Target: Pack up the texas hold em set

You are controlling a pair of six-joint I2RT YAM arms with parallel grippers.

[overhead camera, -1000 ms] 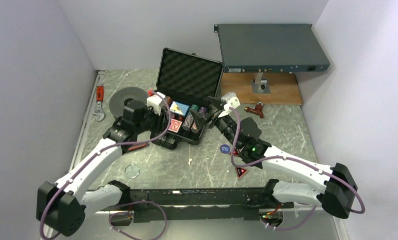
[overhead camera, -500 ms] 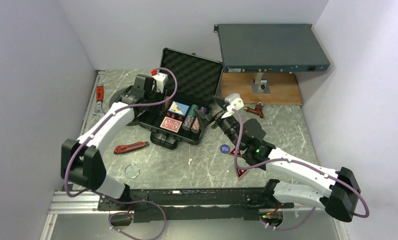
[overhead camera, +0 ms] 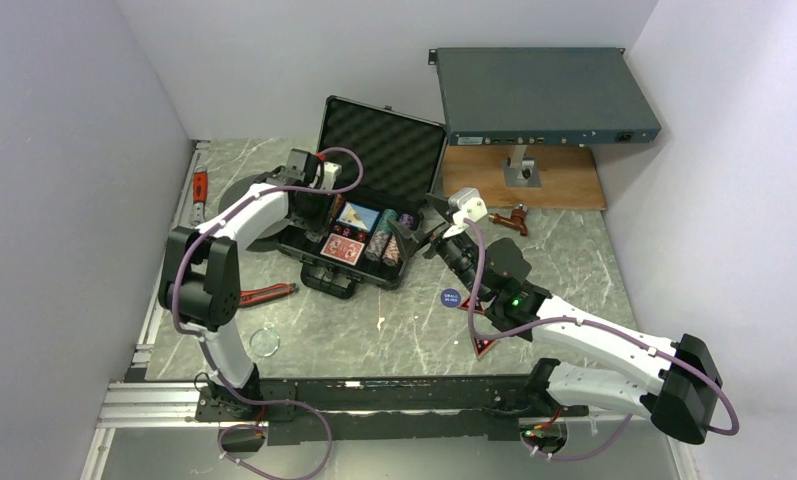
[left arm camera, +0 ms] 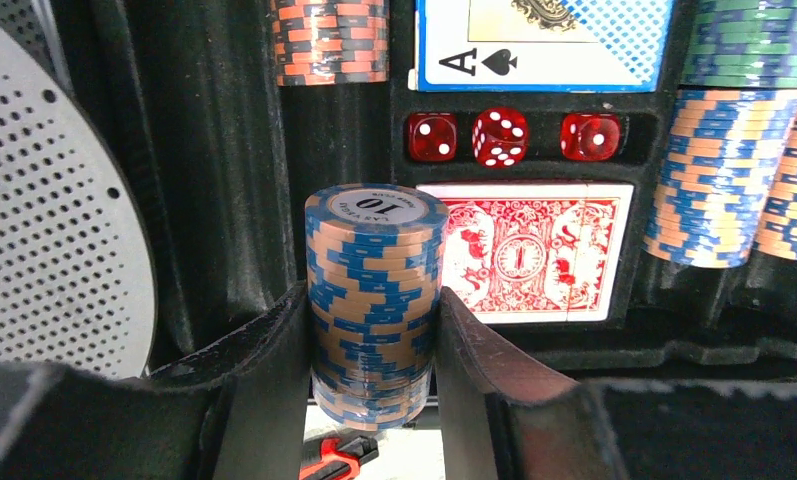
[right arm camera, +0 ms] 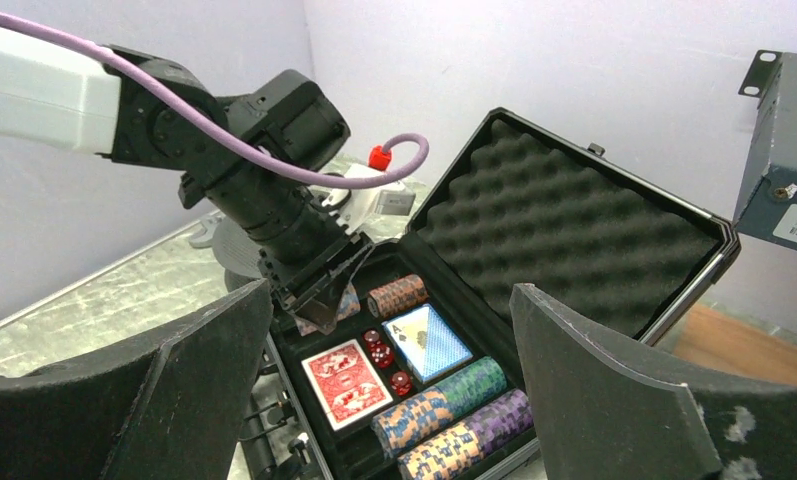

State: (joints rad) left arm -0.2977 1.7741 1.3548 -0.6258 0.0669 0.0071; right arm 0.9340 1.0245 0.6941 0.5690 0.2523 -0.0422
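Grey marbled table (overhead camera: 394,330) | black foam-lidded briefcase (overhead camera: 379,150) open at far centre, mostly filled | blue-orange chip stack (left arm camera: 374,290) clamped by left gripper (left arm camera: 372,345) at its left side | right gripper (right arm camera: 391,300) spread, empty | blue round button (overhead camera: 451,296), red-black triangular marker (overhead camera: 482,346) unpacked.

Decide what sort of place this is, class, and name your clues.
Probably a robotics lab test cell: a left arm and right arm mounted at a marble-patterned table, plain white walls boxing it in, and a grey rack-mount box behind.
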